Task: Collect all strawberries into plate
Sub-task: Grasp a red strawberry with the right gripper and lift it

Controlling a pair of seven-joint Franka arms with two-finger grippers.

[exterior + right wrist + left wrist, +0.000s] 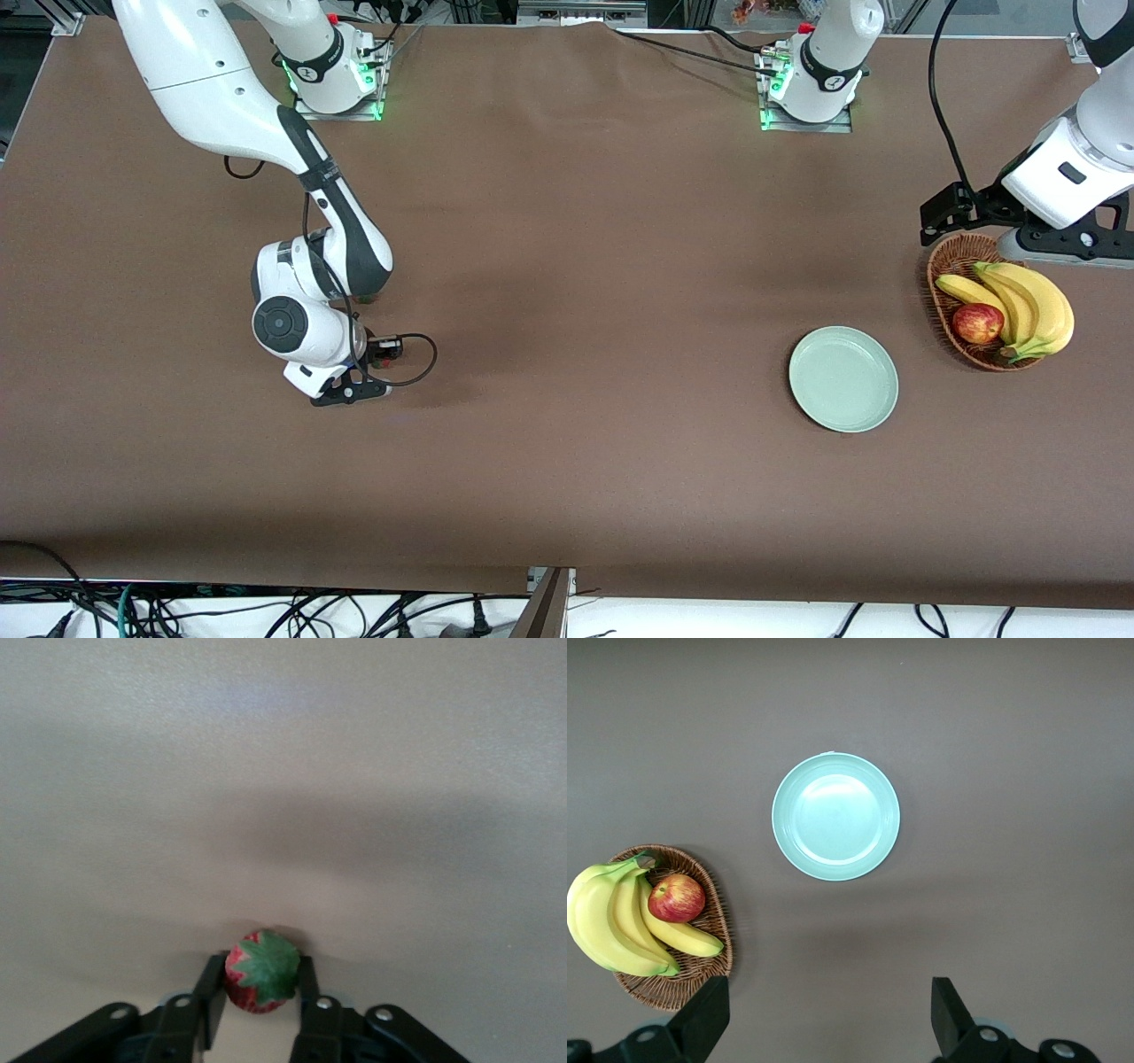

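**Right gripper pinches a strawberry down at the table**

The right arm reaches out from its base and bends down low over the brown table, toward the right arm's end. Its right gripper is down at the cloth. The two black fingers are pressed in on a strawberry, one on each side. The berry is red with a green leafy top (the leaves face up at the wrist camera). It sits between the fingertips, right at the table top. In the front view the arm's wrist covers most of the berry, so only a bit of it can be seen there. Another strawberry partly shows beside the right arm.

The plate is pale green, round and shallow. It lies flat on the table toward the left arm's end, well apart from the right gripper. Nothing lies in it.

Beside the plate, even closer to the left arm's end, stands a brown basket. In it are a bunch of yellow bananas and a red apple. The apple touches the bananas.

The left arm waits up in the air, above the basket's end of the table. Its left gripper is spread wide, with both dark fingertips showing far apart (nothing sits between them). From its wrist camera it looks down on the plate and the basket.
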